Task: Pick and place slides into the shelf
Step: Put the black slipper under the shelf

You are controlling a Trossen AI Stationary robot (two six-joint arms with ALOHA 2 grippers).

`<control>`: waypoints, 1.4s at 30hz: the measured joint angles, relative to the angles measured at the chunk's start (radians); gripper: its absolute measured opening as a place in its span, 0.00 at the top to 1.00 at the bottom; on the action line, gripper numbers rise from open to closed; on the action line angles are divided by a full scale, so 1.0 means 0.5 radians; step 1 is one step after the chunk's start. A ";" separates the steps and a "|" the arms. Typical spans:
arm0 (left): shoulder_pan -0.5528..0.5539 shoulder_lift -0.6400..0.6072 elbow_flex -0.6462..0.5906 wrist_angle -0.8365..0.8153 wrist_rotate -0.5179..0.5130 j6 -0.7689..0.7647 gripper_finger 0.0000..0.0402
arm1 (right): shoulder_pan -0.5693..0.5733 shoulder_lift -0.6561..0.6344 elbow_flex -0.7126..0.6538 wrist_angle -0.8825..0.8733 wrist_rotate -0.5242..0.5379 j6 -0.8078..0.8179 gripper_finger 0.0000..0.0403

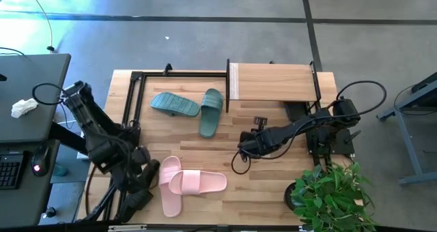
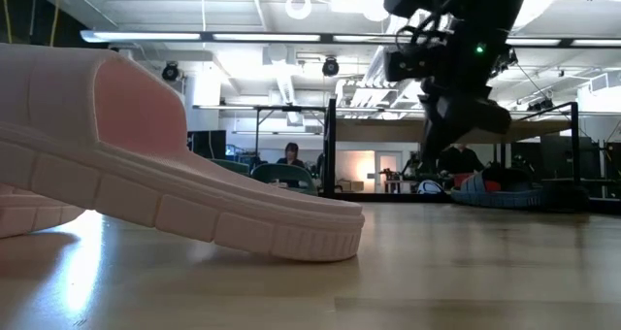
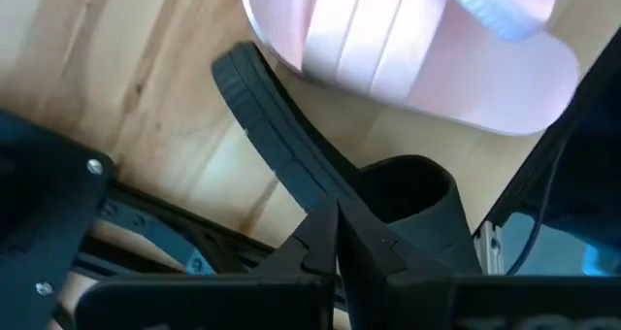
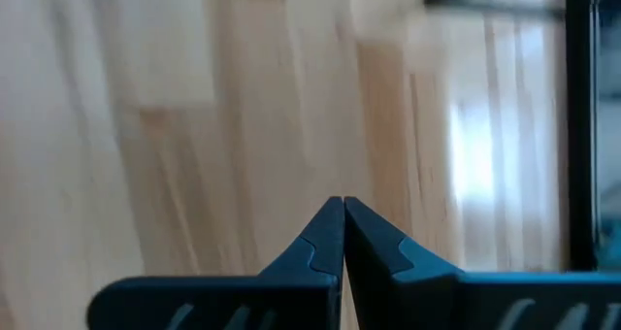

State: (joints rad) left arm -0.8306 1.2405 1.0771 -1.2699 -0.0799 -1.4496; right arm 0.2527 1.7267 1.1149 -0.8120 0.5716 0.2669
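Observation:
Two pale pink slides (image 1: 188, 183) lie at the table's near left, one across the other; one of them fills the left of the low view (image 2: 146, 165). Two teal-green slides (image 1: 191, 108) lie inside the black frame, the left one sole up, the other sole down. A black slide (image 3: 291, 146) lies at the near left edge beside the pink pair, and my left gripper (image 3: 337, 214) stands shut right over it, pointing down. My right gripper (image 4: 342, 209) is shut over bare wood at the table's middle (image 1: 241, 150), clear of the top (image 2: 441, 141). The shelf (image 1: 273, 82) stands at the far right. My left gripper's shut fingertips (image 3: 325, 228) stand over the black slide's sole edge (image 3: 310, 189), next to its strap (image 3: 412, 199). They come from above and hide the spot; whether they touch the slide I cannot tell.
A bare black metal frame (image 1: 136, 95) stands at the far left around the teal slides. A potted plant (image 1: 334, 194) fills the near right corner. Bare wood lies between the pink slides and the plant. A desk with a keyboard stands left of the table.

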 joint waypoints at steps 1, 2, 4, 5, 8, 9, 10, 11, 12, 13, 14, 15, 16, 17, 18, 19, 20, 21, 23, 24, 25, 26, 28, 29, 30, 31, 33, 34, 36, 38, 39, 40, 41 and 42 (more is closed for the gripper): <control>-0.016 0.035 0.000 0.015 0.000 -0.014 1.00 | 0.000 0.000 0.000 0.073 -0.033 -0.077 1.00; -0.020 0.070 0.000 0.042 0.000 -0.027 0.99 | -0.002 -0.002 0.000 0.142 -0.082 -0.160 1.00; -0.016 0.133 0.000 0.097 0.009 -0.034 0.99 | -0.010 -0.013 0.000 0.251 -0.186 -0.317 1.00; -0.016 0.157 0.000 0.123 0.023 -0.031 0.98 | -0.020 -0.025 0.000 0.275 -0.223 -0.371 1.00; -0.015 0.226 0.000 0.185 0.039 0.043 0.95 | -0.071 -0.085 0.000 0.274 -0.254 -0.445 1.00; -0.015 0.249 0.000 0.196 0.044 0.079 0.94 | -0.091 -0.107 0.000 0.275 -0.254 -0.456 1.00; -0.015 0.270 0.000 0.195 0.047 0.110 0.93 | -0.111 -0.129 0.000 0.277 -0.262 -0.481 1.00; -0.015 0.287 0.000 0.187 0.054 0.131 0.91 | -0.128 -0.147 -0.001 0.278 -0.289 -0.501 1.00; -0.015 0.305 -0.001 0.178 0.055 0.131 0.88 | -0.142 -0.163 -0.003 0.279 -0.326 -0.524 1.00; -0.015 0.317 -0.001 0.176 0.055 0.130 0.86 | -0.156 -0.174 -0.004 0.279 -0.360 -0.541 1.00; -0.015 0.325 -0.001 0.177 0.055 0.130 0.83 | -0.168 -0.182 -0.004 0.284 -0.397 -0.560 1.00; -0.014 0.329 -0.001 0.173 0.054 0.123 0.80 | -0.178 -0.187 -0.004 0.288 -0.430 -0.581 1.00; -0.013 0.333 -0.001 0.168 0.052 0.111 0.76 | -0.185 -0.190 -0.004 0.288 -0.456 -0.596 1.00; -0.013 0.336 -0.001 0.163 0.041 0.093 0.73 | -0.193 -0.191 -0.004 0.288 -0.478 -0.618 1.00; -0.013 0.338 -0.001 0.154 0.031 0.062 0.69 | -0.197 -0.191 -0.004 0.287 -0.494 -0.641 1.00; -0.013 0.338 -0.001 0.137 0.025 0.027 0.66 | -0.204 -0.191 -0.004 0.286 -0.502 -0.661 1.00; -0.013 0.338 -0.001 0.113 0.023 -0.007 0.62 | -0.207 -0.191 -0.004 0.287 -0.501 -0.678 1.00; -0.013 0.338 -0.001 0.084 0.024 -0.041 0.59 | -0.209 -0.191 -0.004 0.287 -0.502 -0.702 1.00; -0.013 0.338 -0.002 0.007 0.024 -0.110 0.53 | -0.222 -0.191 -0.004 0.287 -0.503 -0.736 1.00; -0.013 0.338 -0.007 -0.006 0.024 -0.143 0.50 | -0.229 -0.191 -0.004 0.287 -0.509 -0.751 1.00; -0.013 0.337 -0.018 0.005 0.022 -0.174 0.48 | -0.238 -0.191 -0.004 0.287 -0.518 -0.759 1.00; -0.013 0.338 -0.028 0.013 0.019 -0.199 0.46 | -0.250 -0.191 -0.004 0.287 -0.526 -0.762 1.00; -0.013 0.337 -0.049 0.052 0.015 -0.217 0.43 | -0.274 -0.190 -0.004 0.287 -0.561 -0.764 1.00; -0.013 0.337 -0.060 0.091 0.015 -0.216 0.42 | -0.286 -0.190 -0.004 0.287 -0.581 -0.766 1.00; -0.013 0.337 -0.073 0.128 0.017 -0.217 0.41 | -0.297 -0.190 -0.004 0.287 -0.592 -0.768 1.00; -0.013 0.337 -0.086 0.159 0.018 -0.217 0.40 | -0.305 -0.190 -0.004 0.287 -0.595 -0.772 1.00; -0.013 0.337 -0.114 0.189 0.026 -0.225 0.40 | -0.317 -0.190 -0.004 0.287 -0.606 -0.777 1.00; -0.013 0.337 -0.133 0.196 0.045 -0.243 0.40 | -0.323 -0.190 -0.004 0.288 -0.607 -0.776 1.00; -0.013 0.337 -0.176 0.199 0.090 -0.272 0.41 | -0.327 -0.190 -0.004 0.289 -0.607 -0.776 1.00; -0.013 0.337 -0.222 0.217 0.136 -0.301 0.42 | -0.327 -0.190 -0.004 0.290 -0.606 -0.777 1.00; -0.013 0.337 -0.240 0.233 0.140 -0.307 0.42 | -0.327 -0.190 -0.004 0.290 -0.607 -0.776 1.00; -0.013 0.337 -0.254 0.249 0.144 -0.309 0.42 | -0.327 -0.190 -0.004 0.290 -0.607 -0.776 1.00; -0.013 0.337 -0.266 0.265 0.144 -0.309 0.42 | -0.327 -0.189 -0.004 0.290 -0.616 -0.776 1.00; -0.012 0.337 -0.274 0.281 0.143 -0.309 0.42 | -0.327 -0.189 -0.004 0.290 -0.629 -0.777 1.00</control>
State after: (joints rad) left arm -0.8368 1.4090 0.9400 -1.1293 -0.0082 -1.6039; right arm 0.0895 1.6321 1.1130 -0.6670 0.2569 -0.1214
